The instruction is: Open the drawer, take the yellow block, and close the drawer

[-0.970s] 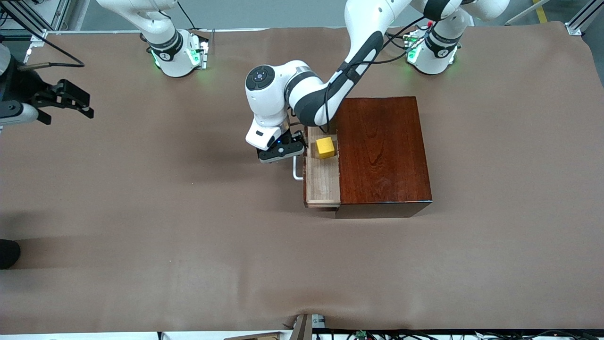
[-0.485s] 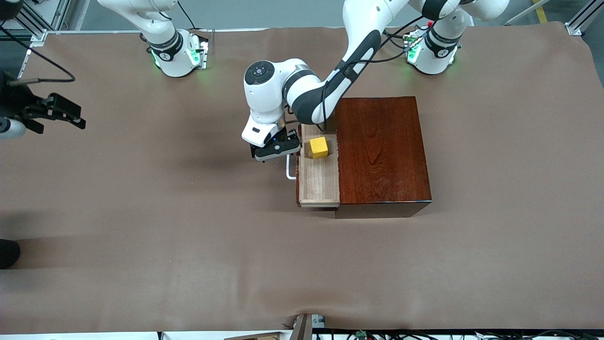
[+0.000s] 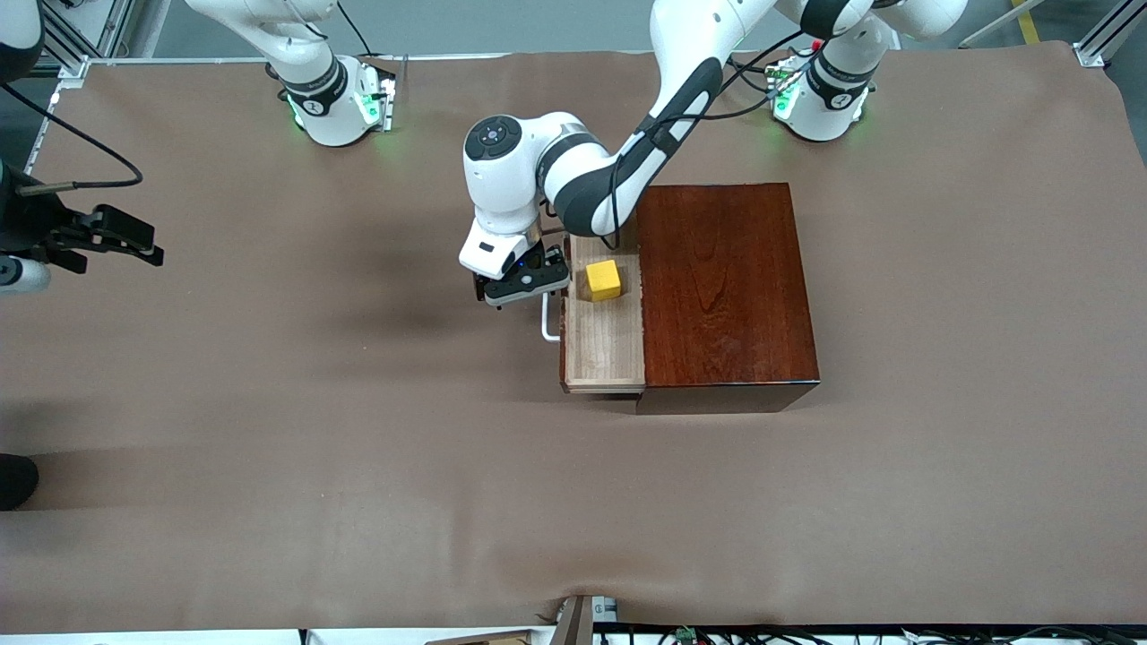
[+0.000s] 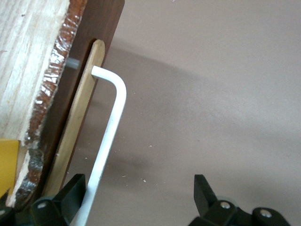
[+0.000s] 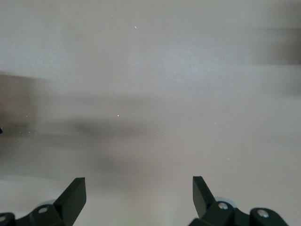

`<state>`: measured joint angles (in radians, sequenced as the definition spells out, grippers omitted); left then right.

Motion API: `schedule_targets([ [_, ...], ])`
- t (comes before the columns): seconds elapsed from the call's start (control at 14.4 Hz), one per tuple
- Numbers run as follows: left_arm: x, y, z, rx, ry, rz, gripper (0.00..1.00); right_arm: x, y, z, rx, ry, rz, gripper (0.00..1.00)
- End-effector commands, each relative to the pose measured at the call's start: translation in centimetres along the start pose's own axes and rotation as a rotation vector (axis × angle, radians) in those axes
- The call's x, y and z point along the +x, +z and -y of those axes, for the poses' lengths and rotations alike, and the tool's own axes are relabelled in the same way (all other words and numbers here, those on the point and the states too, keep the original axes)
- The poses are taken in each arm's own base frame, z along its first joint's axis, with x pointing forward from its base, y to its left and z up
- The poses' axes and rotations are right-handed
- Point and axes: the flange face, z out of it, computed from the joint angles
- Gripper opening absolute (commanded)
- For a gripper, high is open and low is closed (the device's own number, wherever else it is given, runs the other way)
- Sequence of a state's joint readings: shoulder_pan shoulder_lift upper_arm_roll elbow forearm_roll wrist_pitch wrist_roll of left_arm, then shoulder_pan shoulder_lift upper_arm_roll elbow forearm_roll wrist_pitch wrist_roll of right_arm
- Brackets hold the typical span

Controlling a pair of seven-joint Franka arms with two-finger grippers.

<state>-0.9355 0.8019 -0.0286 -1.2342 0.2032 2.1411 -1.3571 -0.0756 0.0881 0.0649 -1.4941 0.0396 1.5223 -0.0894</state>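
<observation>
The dark reddish-brown box (image 3: 728,291) stands mid-table. Its pale wood drawer (image 3: 605,345) is pulled out toward the right arm's end. The yellow block (image 3: 603,279) lies in the drawer near the end farther from the front camera; its edge shows in the left wrist view (image 4: 7,165). My left gripper (image 3: 522,285) is over the white handle (image 3: 547,328), open. In the left wrist view the handle bar (image 4: 110,132) runs between the jaws (image 4: 139,184), against one finger (image 4: 75,186). My right gripper (image 3: 112,235) hangs open and empty over bare table (image 5: 138,184).
Brown cloth (image 3: 358,448) covers the whole table. Both arm bases (image 3: 336,98) (image 3: 820,98) stand along the edge farthest from the front camera. A dark object (image 3: 16,479) sits at the table's edge at the right arm's end.
The drawer has slid farther out toward the right arm's end, with the left gripper at its handle and the yellow block riding along. The right gripper has shifted slightly.
</observation>
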Motion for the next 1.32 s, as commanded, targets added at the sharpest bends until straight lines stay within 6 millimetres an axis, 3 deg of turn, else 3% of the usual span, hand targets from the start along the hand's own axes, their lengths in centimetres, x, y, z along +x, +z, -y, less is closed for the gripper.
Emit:
schedule_targets([
  [0.0,-2.7,-0.1,-1.9,-0.072,-0.034,0.026,1.00,1.4,0.1,0.4,0.033,-0.002,-0.017,1.00],
  [0.28,-2.7,-0.4,-1.9,-0.071,-0.030,0.023,1.00,2.5,1.3,1.3,0.082,0.087,-0.019,1.00],
  [0.48,-3.0,-0.2,-1.8,-0.053,-0.027,0.025,1.00,3.0,2.2,2.9,0.083,0.129,-0.003,1.00],
  [0.76,-3.4,0.7,-0.4,0.093,0.028,-0.014,1.00,3.4,2.3,3.0,0.087,0.129,-0.018,1.00],
  [0.97,-3.2,-1.4,-0.6,0.072,0.025,-0.017,1.00,3.3,2.3,2.7,0.084,0.132,-0.017,1.00],
  [1.25,-1.0,-6.8,0.5,0.097,0.023,-0.049,1.00,3.3,2.3,2.7,0.082,0.130,-0.017,1.00],
])
